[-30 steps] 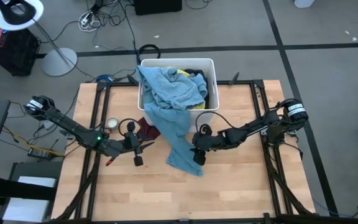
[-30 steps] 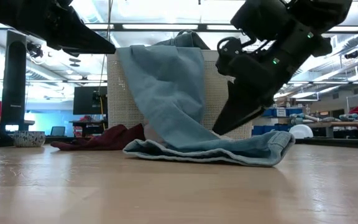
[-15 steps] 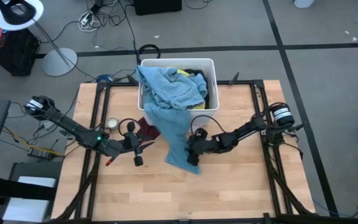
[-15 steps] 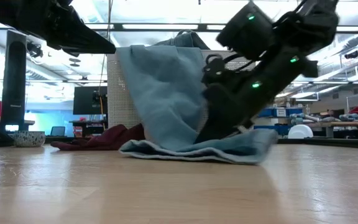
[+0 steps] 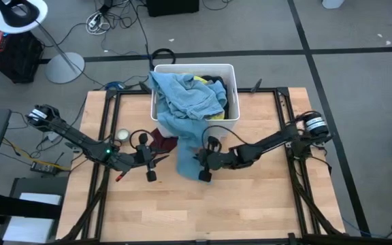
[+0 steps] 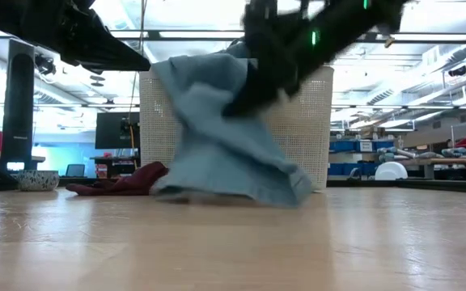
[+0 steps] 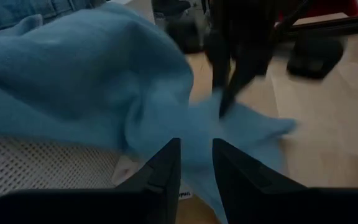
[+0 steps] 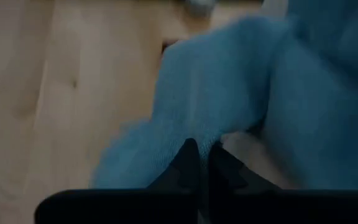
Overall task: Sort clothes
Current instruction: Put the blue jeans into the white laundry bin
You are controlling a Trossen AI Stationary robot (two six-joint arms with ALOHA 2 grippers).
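Right gripper (image 5: 204, 165) pinched shut on the hanging part of the light blue denim garment (image 5: 186, 129), which drapes from the white rectangular mesh bin (image 5: 229, 71) onto the table just in front of it; judgement: lift high so the fabric clears the bin rim without dragging the pile. Left gripper (image 5: 156, 159), fingers narrowly apart, empty, waits left of the bin; maroon cloth (image 5: 162, 141) lies at the bin's foot, beside the denim.
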